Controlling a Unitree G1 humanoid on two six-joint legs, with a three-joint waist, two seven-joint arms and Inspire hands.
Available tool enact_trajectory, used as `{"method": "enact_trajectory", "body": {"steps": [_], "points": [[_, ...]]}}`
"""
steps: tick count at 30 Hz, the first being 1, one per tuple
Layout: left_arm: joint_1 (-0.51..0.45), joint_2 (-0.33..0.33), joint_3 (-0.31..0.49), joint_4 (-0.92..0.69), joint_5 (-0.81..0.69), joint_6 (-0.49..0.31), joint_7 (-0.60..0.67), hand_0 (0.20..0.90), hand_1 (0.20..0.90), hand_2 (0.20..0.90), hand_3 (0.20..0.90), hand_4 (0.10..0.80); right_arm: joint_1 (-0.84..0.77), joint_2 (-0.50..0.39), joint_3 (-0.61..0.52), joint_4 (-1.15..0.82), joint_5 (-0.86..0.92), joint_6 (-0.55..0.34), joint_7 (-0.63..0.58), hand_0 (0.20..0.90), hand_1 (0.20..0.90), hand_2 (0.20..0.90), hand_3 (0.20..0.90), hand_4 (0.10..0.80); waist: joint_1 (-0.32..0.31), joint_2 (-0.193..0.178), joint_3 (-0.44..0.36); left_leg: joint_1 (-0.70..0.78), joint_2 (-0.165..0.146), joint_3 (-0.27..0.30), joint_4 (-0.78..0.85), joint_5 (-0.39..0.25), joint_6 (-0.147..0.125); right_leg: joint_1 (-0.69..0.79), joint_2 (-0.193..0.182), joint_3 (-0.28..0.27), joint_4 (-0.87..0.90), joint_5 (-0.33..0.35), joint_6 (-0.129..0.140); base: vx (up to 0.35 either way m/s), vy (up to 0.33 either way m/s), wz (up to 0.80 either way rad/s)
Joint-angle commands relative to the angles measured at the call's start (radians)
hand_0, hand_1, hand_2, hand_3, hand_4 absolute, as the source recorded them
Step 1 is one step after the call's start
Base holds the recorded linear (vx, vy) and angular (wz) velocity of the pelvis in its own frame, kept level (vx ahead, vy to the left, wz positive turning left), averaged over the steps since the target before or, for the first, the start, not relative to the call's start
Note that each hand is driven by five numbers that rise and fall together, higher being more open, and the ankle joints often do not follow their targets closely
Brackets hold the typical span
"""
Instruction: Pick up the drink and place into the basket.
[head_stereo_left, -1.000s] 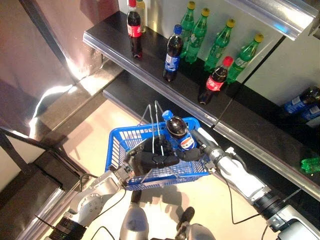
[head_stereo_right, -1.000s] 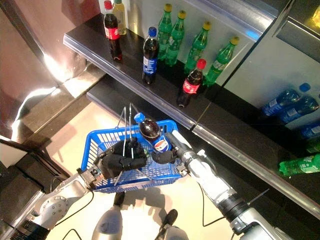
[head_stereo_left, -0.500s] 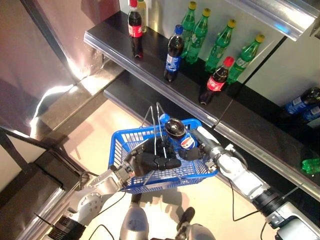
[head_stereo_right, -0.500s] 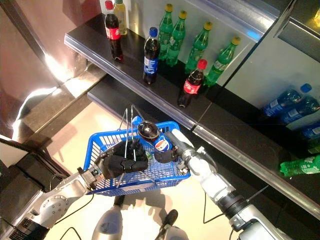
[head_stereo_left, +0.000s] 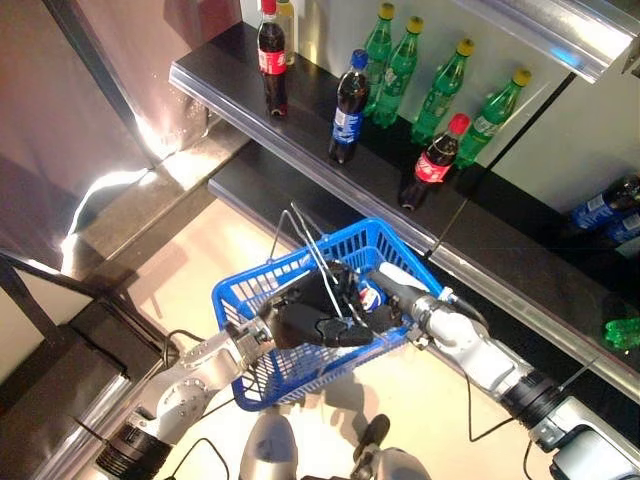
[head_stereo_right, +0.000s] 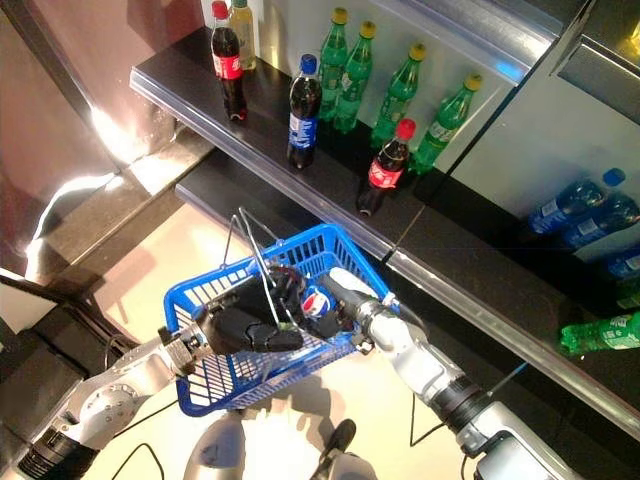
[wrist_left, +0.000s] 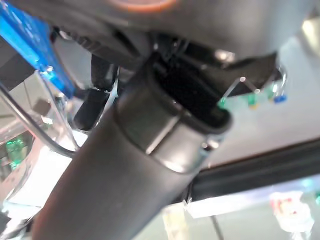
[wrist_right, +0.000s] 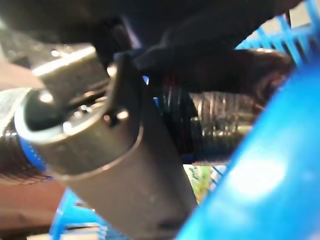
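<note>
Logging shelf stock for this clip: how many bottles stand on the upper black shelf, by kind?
Green plastic bottles with yellow caps: 4
Dark cola bottles with red caps: 2
Dark cola bottle with blue cap: 1
Pale yellow bottle: 1
Total: 8

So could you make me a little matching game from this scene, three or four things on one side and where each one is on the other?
Things:
1. blue basket
2. cola bottle with the blue label
3. green bottles with yellow caps
4. red-capped cola bottle

Places:
A. standing in a row at the back of the dark shelf
B. hanging by its wire handles from the left hand
C. standing alone near the shelf's front edge
D. inside the basket, in the right hand

Pairs: 1-B, 2-D, 3-A, 4-C
</note>
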Motion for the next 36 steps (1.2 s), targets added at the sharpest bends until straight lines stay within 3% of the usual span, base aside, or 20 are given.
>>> {"method": "enact_trajectory", "body": {"steps": [1, 15, 25, 30, 36], "points": [[-0.137, -0.13, -0.081, -0.225, -0.094, -0.128, -0.205, 0.3, 0.3, 0.3, 0.2, 0.1, -0.086, 0.007, 0.08, -0.014, -0.016, -0.063, -0.016, 0.3, 0.3, 0.3, 0.2, 0.1, 0.008, -0.014, -0.334, 0.032, -0.015, 0.056, -0.003, -0.07, 0.015, 0.082, -0.017, 0.001, -0.002, -0.063, 0.051, 0.0, 0.0, 0.0], [-0.157, -0.125, -0.093, -0.234, -0.07, -0.124, -0.218, 0.3, 0.3, 0.3, 0.2, 0.1, -0.113, 0.016, 0.115, -0.009, -0.078, -0.059, 0.056, 0.3, 0.3, 0.3, 0.2, 0.1, 0.008, -0.013, -0.336, 0.034, -0.016, 0.055, -0.003, -0.069, 0.015, 0.081, -0.016, 0.006, -0.002, -0.063, 0.049, 0.0, 0.0, 0.0], [-0.209, -0.113, -0.145, -0.245, -0.009, -0.137, -0.254, 0.3, 0.3, 0.3, 0.2, 0.1, -0.238, 0.001, 0.206, 0.028, -0.141, -0.058, 0.231, 0.3, 0.3, 0.3, 0.2, 0.1, 0.021, -0.017, -0.342, 0.034, -0.017, 0.047, -0.003, -0.064, 0.011, 0.088, -0.015, -0.003, -0.002, -0.062, 0.048, 0.0, 0.0, 0.0], [-0.236, -0.108, -0.166, -0.248, -0.006, -0.144, -0.262, 0.3, 0.3, 0.3, 0.2, 0.1, -0.287, 0.002, 0.262, 0.067, -0.11, -0.018, 0.41, 0.3, 0.3, 0.3, 0.2, 0.1, 0.028, -0.025, -0.348, 0.037, -0.018, 0.043, -0.003, -0.063, 0.009, 0.091, -0.014, -0.011, -0.002, -0.061, 0.045, 0.012, 0.003, 0.01], [-0.259, -0.145, -0.197, -0.245, 0.013, -0.131, -0.266, 0.3, 0.3, 0.3, 0.2, 0.1, -0.322, 0.064, 0.291, 0.203, -0.091, -0.001, 0.47, 0.3, 0.3, 0.3, 0.2, 0.1, 0.044, -0.033, -0.353, 0.039, -0.019, 0.033, -0.003, -0.063, 0.009, 0.096, -0.012, -0.019, -0.002, -0.062, 0.04, 0.023, 0.003, 0.03]]}}
